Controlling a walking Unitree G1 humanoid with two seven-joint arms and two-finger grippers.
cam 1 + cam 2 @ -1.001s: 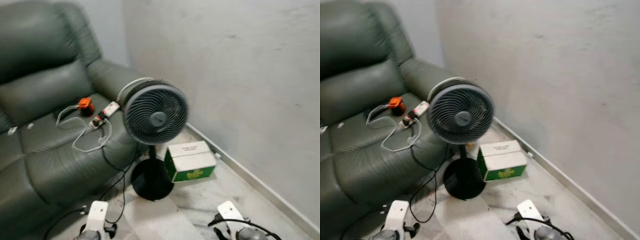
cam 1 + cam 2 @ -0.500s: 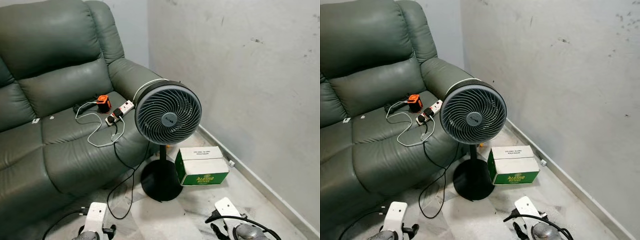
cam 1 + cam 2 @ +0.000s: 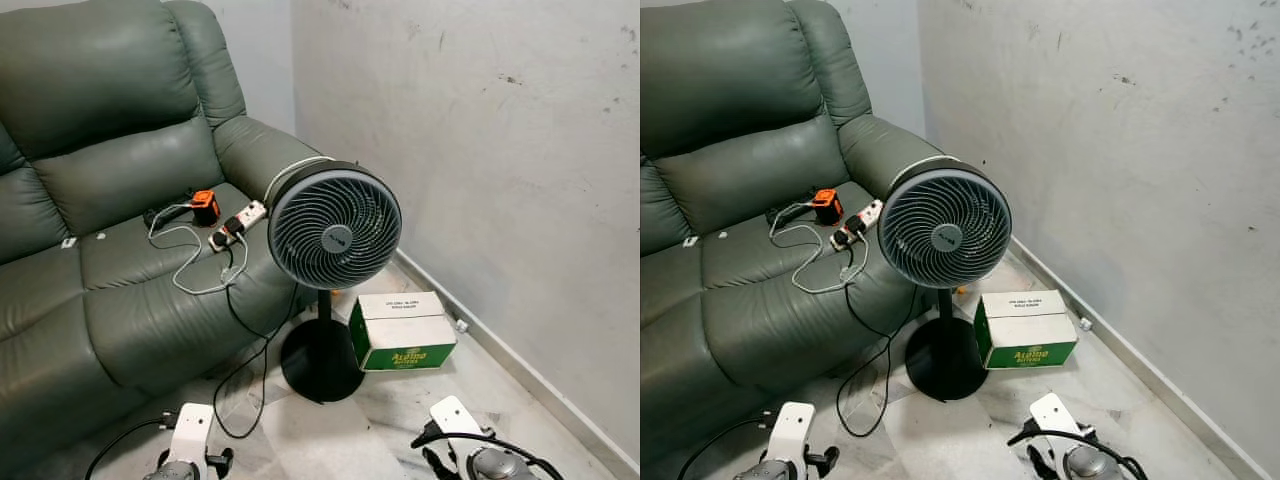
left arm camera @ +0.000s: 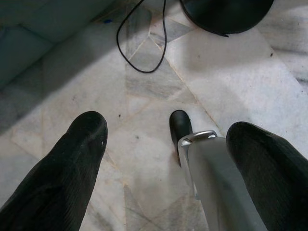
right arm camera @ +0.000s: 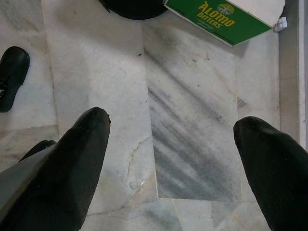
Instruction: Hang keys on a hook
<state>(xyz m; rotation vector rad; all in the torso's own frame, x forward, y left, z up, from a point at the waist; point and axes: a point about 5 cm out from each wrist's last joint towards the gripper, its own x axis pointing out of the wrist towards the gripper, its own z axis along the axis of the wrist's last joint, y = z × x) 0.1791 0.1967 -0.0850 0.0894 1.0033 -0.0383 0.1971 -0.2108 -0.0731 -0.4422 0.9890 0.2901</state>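
A dark green leather sofa (image 3: pixel 90 200) is sitting leftmost, a round grey pedestal fan (image 3: pixel 334 228) beside it, then a green-and-white cardboard box (image 3: pixel 403 330). Left gripper (image 4: pixel 166 144) and right gripper (image 5: pixel 171 144) are hanging spread wide over marble floor (image 5: pixel 192 120), holding nothing.

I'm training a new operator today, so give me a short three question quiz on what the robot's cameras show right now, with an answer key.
1. True or false: the standing fan is in front of the sofa's armrest.
2. Which lies on the sofa seat? A: the green box; B: the white power strip; C: the fan's base.
3. Fill in: in the wrist views, the left gripper and right gripper hang over the marble floor, both with fingers ____.

Key: 1 true; 2 B; 3 open, holding nothing.
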